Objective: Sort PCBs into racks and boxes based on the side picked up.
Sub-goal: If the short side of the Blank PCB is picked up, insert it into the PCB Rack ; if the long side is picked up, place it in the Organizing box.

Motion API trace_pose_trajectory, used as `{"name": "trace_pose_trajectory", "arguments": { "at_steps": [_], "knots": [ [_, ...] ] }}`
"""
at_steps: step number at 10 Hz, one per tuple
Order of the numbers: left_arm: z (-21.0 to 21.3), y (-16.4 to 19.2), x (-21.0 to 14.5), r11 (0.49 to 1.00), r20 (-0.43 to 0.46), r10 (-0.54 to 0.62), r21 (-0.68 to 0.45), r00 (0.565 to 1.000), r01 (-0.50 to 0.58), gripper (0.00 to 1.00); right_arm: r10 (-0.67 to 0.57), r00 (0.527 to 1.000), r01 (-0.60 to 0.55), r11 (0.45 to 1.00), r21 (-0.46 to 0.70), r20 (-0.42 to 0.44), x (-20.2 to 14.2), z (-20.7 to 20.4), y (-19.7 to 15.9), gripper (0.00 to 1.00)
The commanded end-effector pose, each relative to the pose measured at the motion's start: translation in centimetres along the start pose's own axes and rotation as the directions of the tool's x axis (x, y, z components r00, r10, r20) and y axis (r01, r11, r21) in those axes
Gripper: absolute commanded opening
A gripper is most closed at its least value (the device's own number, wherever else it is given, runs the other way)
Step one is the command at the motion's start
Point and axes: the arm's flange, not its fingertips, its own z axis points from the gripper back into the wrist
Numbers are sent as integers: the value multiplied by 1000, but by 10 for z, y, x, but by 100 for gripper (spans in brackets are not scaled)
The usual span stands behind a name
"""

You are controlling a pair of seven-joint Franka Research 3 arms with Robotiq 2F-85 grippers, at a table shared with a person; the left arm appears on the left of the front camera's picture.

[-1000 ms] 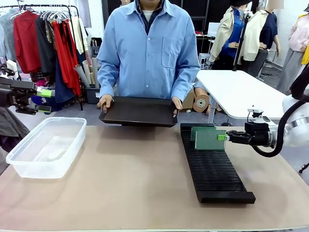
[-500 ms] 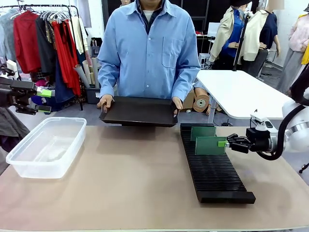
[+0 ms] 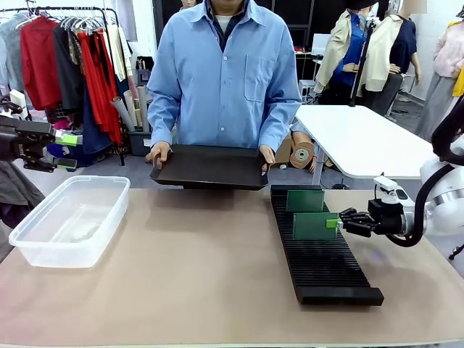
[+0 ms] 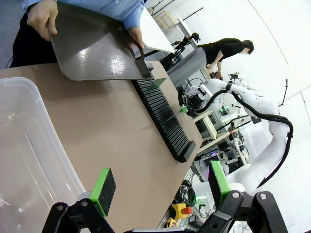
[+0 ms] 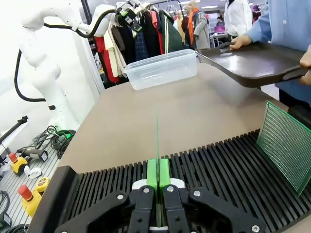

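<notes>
The long black ribbed rack (image 3: 322,257) lies on the table's right side. One green PCB (image 3: 304,201) stands upright in a slot near its far end. A second PCB (image 3: 315,226) stands on edge a few slots nearer, its lower edge at the ribs, and my right gripper (image 3: 338,222) is shut on its right end. In the right wrist view this PCB (image 5: 157,138) shows edge-on between the green pads (image 5: 152,173), and the other PCB (image 5: 284,143) stands at the right. My left gripper (image 4: 160,187) hangs open and empty above the clear tub (image 3: 72,217).
A person at the far side holds a smooth flat black tray (image 3: 210,167) in both hands, above the table edge next to the rack's far end. The middle of the tan table (image 3: 196,268) is bare. A white table (image 3: 362,138) stands behind on the right.
My right gripper has carried the PCB nearly straight down, lowering it onto the ribs. The left arm and the person's tray have stayed put.
</notes>
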Motion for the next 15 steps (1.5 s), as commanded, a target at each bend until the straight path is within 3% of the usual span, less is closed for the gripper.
{"name": "trace_pose_trajectory", "arguments": {
  "at_steps": [1, 4, 15],
  "knots": [
    [0, -1, 0, 1000, 1, -1, -3, 1000, 1, 100, 27, 1000, -27, 999, -22, -1, -4, -2, -4, 0],
    [0, -1, 0, 1000, 1, -1, -3, 1000, 1, 100, -15, 1000, 15, 999, -33, 5, -7, 0, -5, 0],
    [0, -1, 0, 1000, 1, -1, -3, 1000, 1, 100, -1, 1000, 1, 999, -37, -11, -17, 1, -3, 0]
  ]
}}
